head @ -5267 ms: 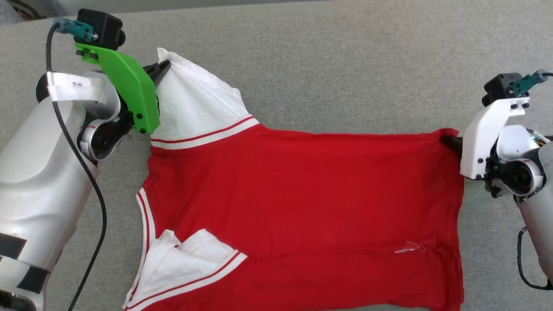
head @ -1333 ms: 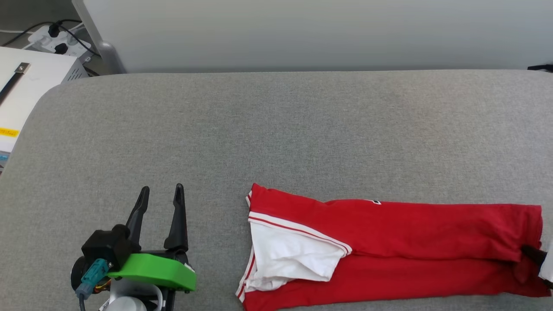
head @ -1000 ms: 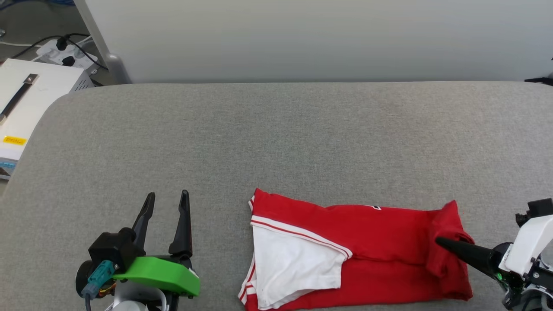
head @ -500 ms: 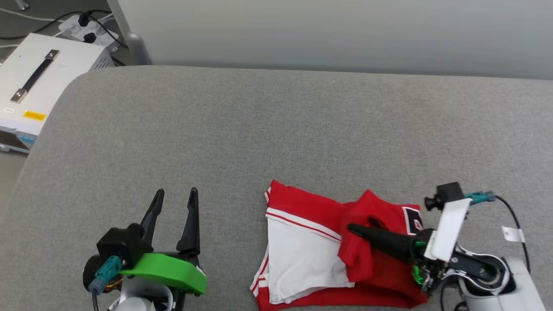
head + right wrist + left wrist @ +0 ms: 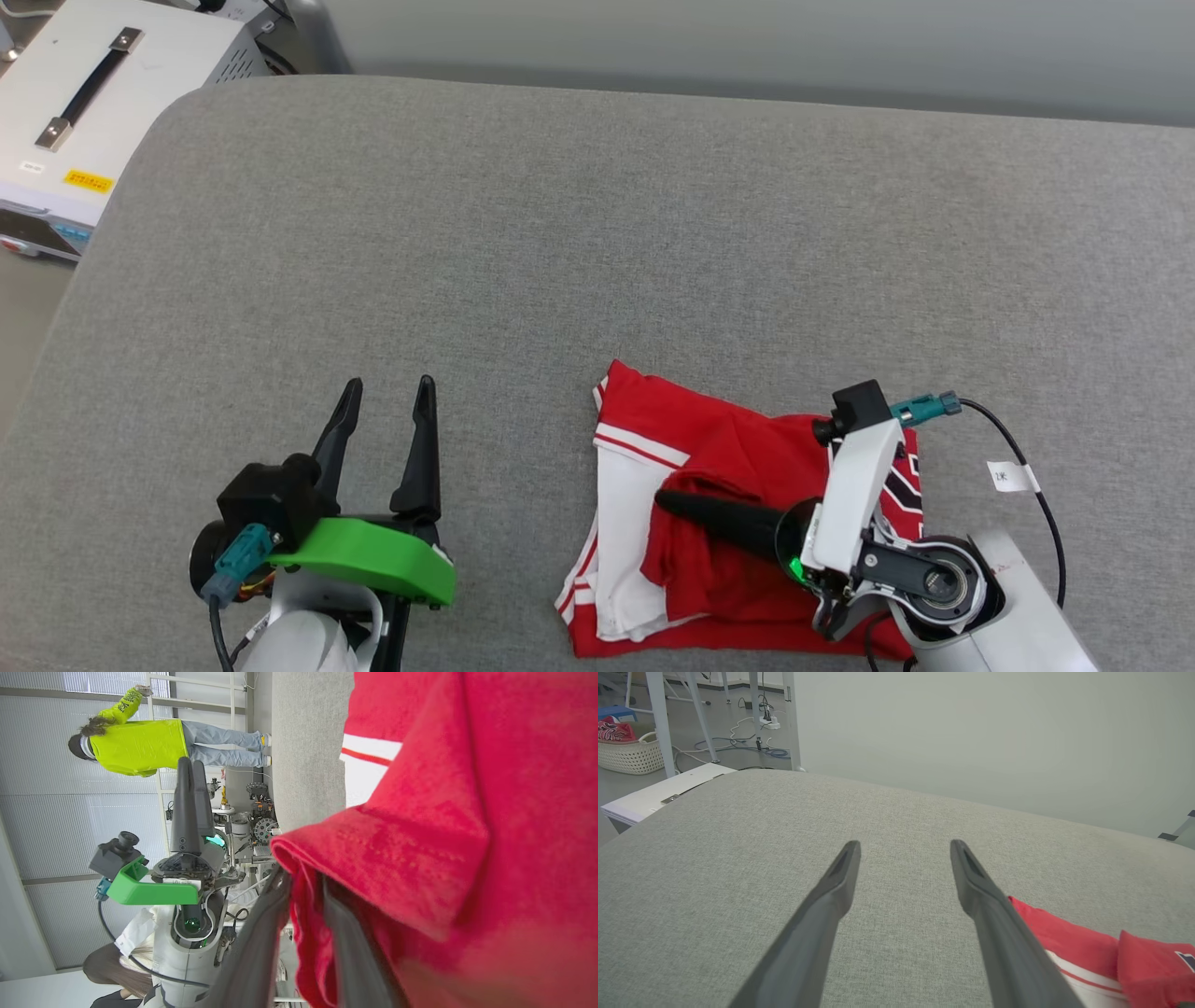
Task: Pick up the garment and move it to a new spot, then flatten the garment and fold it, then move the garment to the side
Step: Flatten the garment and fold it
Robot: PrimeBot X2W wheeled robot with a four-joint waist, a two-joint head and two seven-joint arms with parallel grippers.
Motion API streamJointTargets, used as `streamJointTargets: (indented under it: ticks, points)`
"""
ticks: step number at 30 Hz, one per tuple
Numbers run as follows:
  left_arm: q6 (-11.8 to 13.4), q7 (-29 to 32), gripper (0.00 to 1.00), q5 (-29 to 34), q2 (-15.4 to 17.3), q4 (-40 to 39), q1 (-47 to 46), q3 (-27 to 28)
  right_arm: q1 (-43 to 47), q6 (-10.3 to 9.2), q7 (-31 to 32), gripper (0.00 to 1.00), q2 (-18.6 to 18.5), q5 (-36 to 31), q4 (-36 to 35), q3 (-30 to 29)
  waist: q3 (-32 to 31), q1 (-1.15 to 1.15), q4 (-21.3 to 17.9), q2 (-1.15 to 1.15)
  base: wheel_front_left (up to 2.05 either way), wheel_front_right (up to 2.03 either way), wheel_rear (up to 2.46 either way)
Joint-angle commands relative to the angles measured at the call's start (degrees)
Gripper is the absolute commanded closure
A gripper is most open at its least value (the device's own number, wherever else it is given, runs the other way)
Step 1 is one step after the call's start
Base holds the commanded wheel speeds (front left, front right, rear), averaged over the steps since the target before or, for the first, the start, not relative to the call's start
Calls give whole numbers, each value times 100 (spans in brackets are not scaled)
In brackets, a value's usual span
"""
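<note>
Your right end effector (image 5: 667,501) lies low across the garment (image 5: 738,448), its dark fingers pointing toward the robot's left. In the right wrist view the two fingers are opening around a fold of the red cloth, and that fold drapes over them (image 5: 467,812). The garment sits on the grey table (image 5: 597,233) at the near edge, right of centre in the head view. It is folded into a compact bundle. The red body layer at your right end effector is drawn over part of the white sleeve. The red-and-white stripes show at the bundle's left side, and a dark printed patch shows just beside the white wrist bracket.

Your left end effector (image 5: 390,387) is well apart from the garment, to its left. Its fingers are spread apart with nothing between them and point away from the robot. The left wrist view shows bare table between the two fingers (image 5: 840,877), with the garment's red edge behind the right-hand one.

A white box with a dark handle (image 5: 84,103) stands off the table's far left corner. In the right wrist view a person in a yellow-green top (image 5: 140,746) stands in the background.
</note>
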Motion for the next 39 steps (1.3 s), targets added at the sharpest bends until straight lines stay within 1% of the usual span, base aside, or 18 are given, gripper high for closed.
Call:
streamJointTargets:
  ticks: [1,6,9,13,15,17,21,24,27,34,37,39]
  points:
    - [-45,-43,0,17,-16,30,-108,-4,-102,-2,-65,0,-10,-7,-37,44,28,0,-24,0,0,0,0]
    - [-83,-72,0,15,-14,116,-164,-17,-208,-2,-272,0,-21,15,-218,243,-1,0,-127,0,0,0,0]
    - [-89,-86,0,10,-11,157,-156,-15,-270,-2,-448,0,-91,-40,-507,442,-51,0,-185,0,0,0,0]
    - [-94,-98,0,4,-7,198,-145,-23,-311,-2,-809,0,-386,-349,-903,722,-115,0,-236,0,0,0,0]
    - [-93,-102,0,-2,-4,213,-134,-25,-317,-2,-1140,0,-573,-599,-1079,807,-148,0,-254,0,0,0,0]
    - [-89,-106,0,-8,3,223,-119,-21,-306,-2,-1613,0,-765,-936,-1177,784,-187,0,-277,0,0,0,0]
    - [-68,-113,0,-16,30,237,-79,-3,-251,-2,-2703,0,-1077,-1826,-1144,520,-271,0,-340,0,0,0,0]
    - [-43,-116,0,-19,59,241,-34,16,-150,-2,-3416,0,-1291,-2679,-1022,144,-341,0,-406,0,0,0,0]
    - [-5,-118,0,-17,85,220,8,35,27,-2,-3937,0,-1274,-3322,-945,-409,-400,0,-484,0,0,0,0]
    - [82,-122,0,1,136,144,101,66,488,-2,-4588,0,-1265,-4959,-1206,-1296,-526,0,-659,0,0,0,0]
    - [122,-133,0,67,171,138,131,67,741,-2,-4802,0,-1195,-5483,-1407,-1525,-608,0,-712,0,0,0,0]
    - [134,-140,0,91,179,146,166,67,920,-2,-4884,0,-1142,-5704,-1493,-1616,-683,0,-730,0,0,0,0]
